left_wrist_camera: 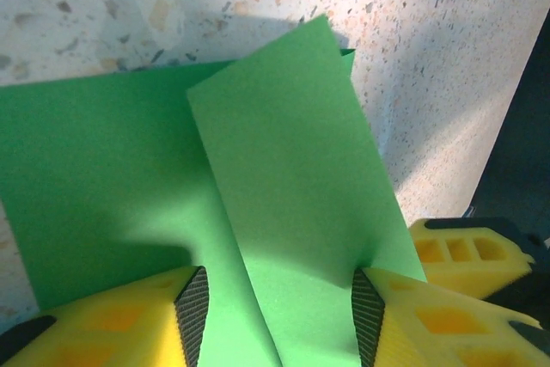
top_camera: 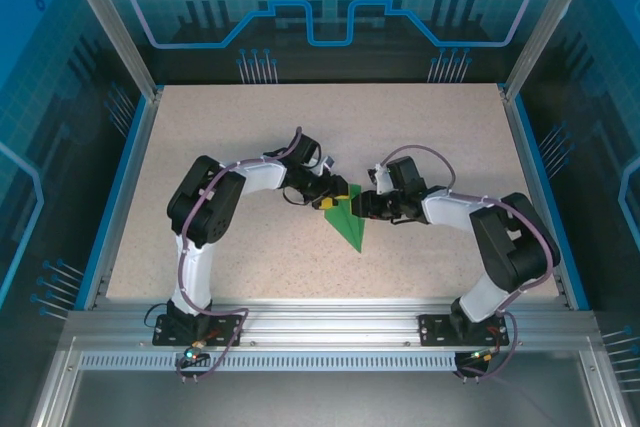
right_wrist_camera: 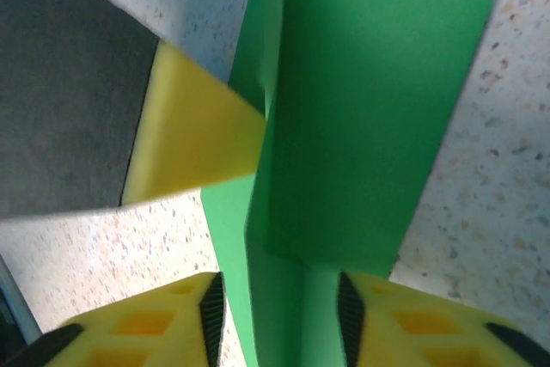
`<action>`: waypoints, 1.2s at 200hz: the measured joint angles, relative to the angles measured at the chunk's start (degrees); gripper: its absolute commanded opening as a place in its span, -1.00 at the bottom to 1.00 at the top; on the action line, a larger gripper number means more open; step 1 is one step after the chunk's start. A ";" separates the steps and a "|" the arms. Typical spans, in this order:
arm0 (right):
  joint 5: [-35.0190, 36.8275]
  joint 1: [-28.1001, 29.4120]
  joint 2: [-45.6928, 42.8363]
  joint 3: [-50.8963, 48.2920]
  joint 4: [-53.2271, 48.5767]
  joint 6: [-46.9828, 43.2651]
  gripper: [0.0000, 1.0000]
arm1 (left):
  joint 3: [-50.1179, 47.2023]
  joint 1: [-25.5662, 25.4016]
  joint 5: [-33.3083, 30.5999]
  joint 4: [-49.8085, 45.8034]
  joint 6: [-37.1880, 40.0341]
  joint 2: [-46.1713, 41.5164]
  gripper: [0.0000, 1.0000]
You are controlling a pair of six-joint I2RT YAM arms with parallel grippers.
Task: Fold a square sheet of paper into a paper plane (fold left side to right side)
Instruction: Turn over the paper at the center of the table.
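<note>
Yellow with black ribbed pads, my left hand (top_camera: 331, 198) extends from the left to the middle of the speckled table (top_camera: 250, 127), its fingers spread apart at the wide end of the sheet of paper (top_camera: 350, 227). From my left wrist I see the pads (left_wrist_camera: 194, 311) standing either side of a raised flap of the bright green sheet. There is a gap between the left pad and the flap's edge, and the other pad sits just at the flap's far edge, so this hand is not gripping. The flap lies angled over a flatter layer of the same green that spreads out to the left. The sheet itself lies at mid-table, between my two hands, folded to a narrow shape whose point aims toward the near edge, where my bases are. Just to its right, my right hand (top_camera: 362, 206) faces the left one, fingertips close to it. From the right wrist its pads (right_wrist_camera: 212, 315) are also parted, straddling an upstanding crease of the paper. Speckled table shows between the left pad and the green, so it is not clamping the sheet. One yellow finger (right_wrist_camera: 193, 148) of my left hand meets that crease from the far side.
</note>
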 measured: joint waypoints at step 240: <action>0.00 -5.75 -7.65 -5.03 -1.22 1.29 0.61 | 7.41 -1.70 0.70 -1.20 1.95 4.85 -0.86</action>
